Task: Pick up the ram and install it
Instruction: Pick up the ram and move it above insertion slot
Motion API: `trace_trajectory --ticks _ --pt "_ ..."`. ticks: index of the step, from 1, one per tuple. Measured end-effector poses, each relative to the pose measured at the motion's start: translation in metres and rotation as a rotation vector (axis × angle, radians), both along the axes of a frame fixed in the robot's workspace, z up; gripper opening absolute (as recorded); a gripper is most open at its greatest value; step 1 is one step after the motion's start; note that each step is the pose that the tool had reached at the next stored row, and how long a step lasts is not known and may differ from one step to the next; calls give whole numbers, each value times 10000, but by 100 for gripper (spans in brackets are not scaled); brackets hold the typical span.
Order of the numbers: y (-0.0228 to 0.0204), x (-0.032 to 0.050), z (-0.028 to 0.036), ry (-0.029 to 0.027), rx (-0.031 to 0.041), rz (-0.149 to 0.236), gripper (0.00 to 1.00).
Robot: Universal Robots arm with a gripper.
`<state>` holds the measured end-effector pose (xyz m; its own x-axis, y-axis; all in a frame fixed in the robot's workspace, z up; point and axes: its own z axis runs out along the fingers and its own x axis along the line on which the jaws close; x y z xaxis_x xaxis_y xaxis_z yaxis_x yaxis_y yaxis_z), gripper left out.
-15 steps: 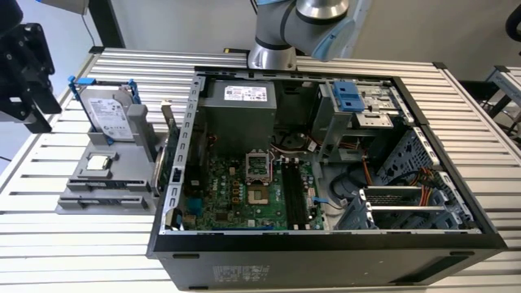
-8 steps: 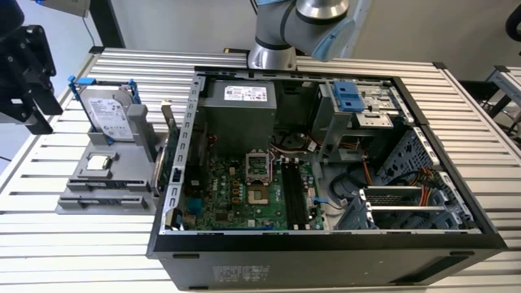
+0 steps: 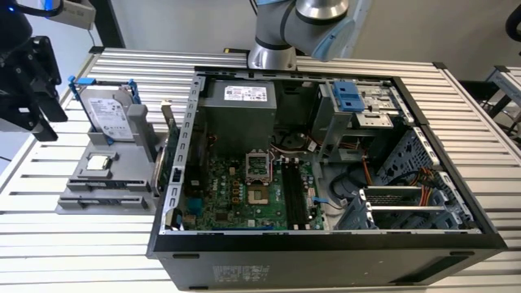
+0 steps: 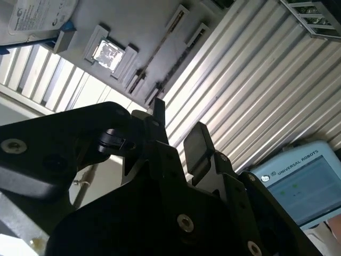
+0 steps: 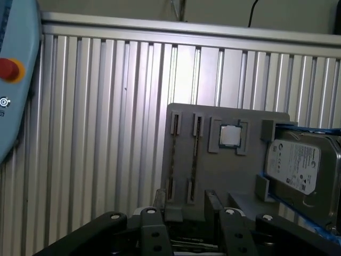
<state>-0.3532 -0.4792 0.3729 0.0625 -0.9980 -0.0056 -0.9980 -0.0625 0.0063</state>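
The pincer (image 5: 186, 205) hangs open above the slatted tabletop (image 5: 106, 133), its fingers (image 4: 198, 144) apart with nothing between them. Near them in the first wrist view is a grey holder (image 5: 229, 170). The ram (image 5: 195, 157), seemingly a thin stick on edge, sits in the holder's slot beside the processor (image 5: 230, 135), with the hard drive (image 5: 298, 170) beyond. In the exterior view the holder stands just beside the open case (image 3: 326, 244), on the exterior view's left.

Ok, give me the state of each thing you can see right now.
ram: on edge in the holder's slot, not gripped
gripper: jaws open, empty
hard drive: upright in the holder
processor chip: flat in its recess
computer case: side panel off, interior exposed
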Motion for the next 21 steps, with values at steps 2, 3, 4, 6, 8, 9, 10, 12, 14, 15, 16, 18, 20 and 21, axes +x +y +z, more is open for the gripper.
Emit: trace_trajectory --ticks 2,3,4,6,8,9,10,12,14,15,16,18,20,21 --pt "0 0 -8 1 -4 -2 100" --pt "0 0 -11 2 -5 -3 100" --pt "0 0 -14 1 -4 -3 100" --pt "0 0 -20 0 -4 -5 100" --pt "0 0 -32 0 -5 -7 100" --pt "0 0 -39 0 -8 -9 100" --pt "0 0 -46 0 -10 -11 100" --pt "0 0 -60 1 -15 -13 100" --pt "0 0 -65 2 -16 -14 100" --pt "0 0 -65 2 -17 -14 100" --pt "0 0 -66 2 -17 -14 100" --pt "0 0 -68 0 -16 -14 100" --pt "0 0 -78 -3 -13 -14 100" --pt "0 0 -85 -2 -14 -14 100"
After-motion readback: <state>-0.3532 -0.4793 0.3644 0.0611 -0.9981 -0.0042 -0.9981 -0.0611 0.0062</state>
